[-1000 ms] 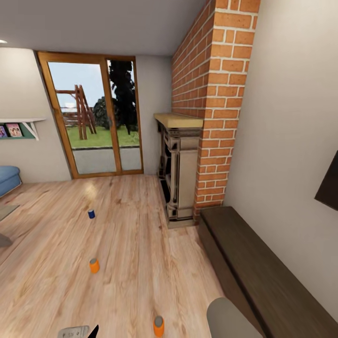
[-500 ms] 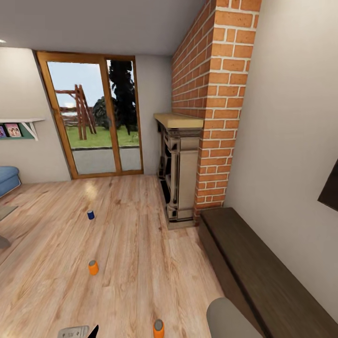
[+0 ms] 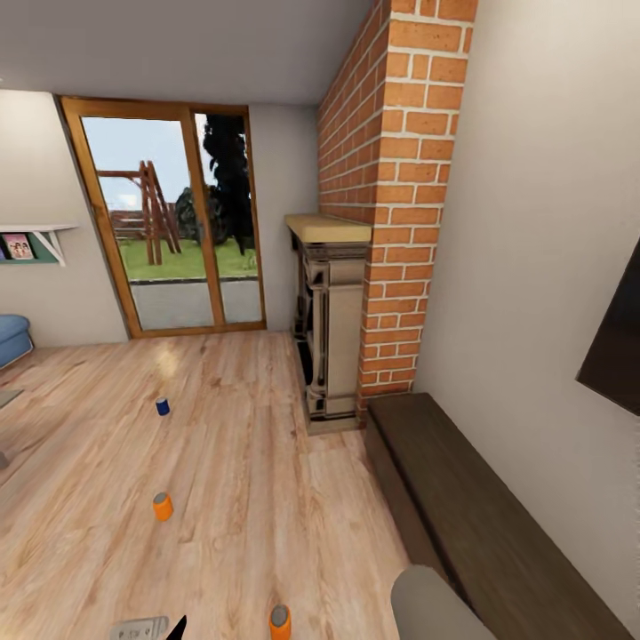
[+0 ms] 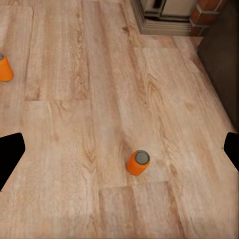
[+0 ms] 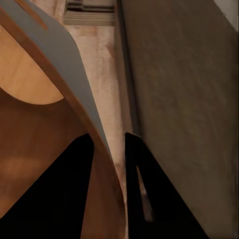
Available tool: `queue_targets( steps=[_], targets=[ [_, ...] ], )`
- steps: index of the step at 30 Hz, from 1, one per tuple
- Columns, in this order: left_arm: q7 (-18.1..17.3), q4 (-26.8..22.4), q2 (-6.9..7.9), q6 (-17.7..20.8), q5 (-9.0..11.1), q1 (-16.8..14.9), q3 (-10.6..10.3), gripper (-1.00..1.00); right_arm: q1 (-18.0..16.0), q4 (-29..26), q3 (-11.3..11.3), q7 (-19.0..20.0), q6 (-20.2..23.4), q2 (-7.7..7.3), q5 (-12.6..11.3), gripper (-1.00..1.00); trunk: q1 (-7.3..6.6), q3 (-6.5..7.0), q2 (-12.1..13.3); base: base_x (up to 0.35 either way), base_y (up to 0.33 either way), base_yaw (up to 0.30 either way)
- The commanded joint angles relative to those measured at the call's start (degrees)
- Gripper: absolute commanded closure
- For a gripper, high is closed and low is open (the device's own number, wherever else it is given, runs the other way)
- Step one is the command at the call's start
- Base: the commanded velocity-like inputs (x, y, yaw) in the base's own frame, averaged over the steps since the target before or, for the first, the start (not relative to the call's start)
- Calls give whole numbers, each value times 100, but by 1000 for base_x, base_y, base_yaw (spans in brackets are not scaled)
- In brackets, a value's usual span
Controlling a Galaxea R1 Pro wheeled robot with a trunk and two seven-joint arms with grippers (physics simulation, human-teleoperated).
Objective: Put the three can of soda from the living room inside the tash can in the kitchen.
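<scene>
Three cans of soda stand upright on the living room's plank floor: a dark blue one farthest off, an orange one nearer, and another orange one at the picture's bottom edge. In the left wrist view my left gripper is open above the floor, the nearest orange can between its dark fingers and well below them; a second orange can lies further off. My right gripper is shut on the rim of the tash can, grey outside and brown inside, whose grey outside shows low in the head view.
A long dark wooden bench runs along the right wall. The carved fireplace and the brick chimney stand ahead of it. Wood-framed glass doors close the far wall, and a blue sofa sits at the left edge.
The whole head view has shifted, so the cans, fireplace and doors sit a little further left in the picture. No can has moved on the floor.
</scene>
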Motion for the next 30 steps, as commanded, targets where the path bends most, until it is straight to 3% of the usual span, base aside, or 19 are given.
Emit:
queue_targets(
  steps=[1,6,11,17,20,25,30],
  targets=[
    [0,0,0,-1,0,-1,2,-100,-4,-10,-18,19,-4,0,-32,100,0,1,0,0,-263,0],
    [3,0,0,-5,0,-2,7,-100,-26,-67,-12,23,-5,17,-26,100,0,1,0,0,-151,0],
    [7,1,0,-11,0,-3,8,-100,-58,-211,-1,50,0,140,-4,100,0,1,0,0,-45,0],
    [8,7,0,-57,-6,0,9,-100,-77,-827,17,80,40,229,9,100,0,1,0,0,-11,0],
    [7,8,0,-81,-8,-4,9,-100,-79,-1390,117,87,303,246,8,100,0,1,0,0,-2,0],
    [8,9,0,-90,-9,-3,9,-100,-73,-2403,330,85,1145,269,-18,100,0,1,0,0,0,0],
    [7,9,0,-92,-9,-4,9,-100,-69,-3149,385,82,1709,386,-21,100,0,1,0,0,0,0]
  ],
)
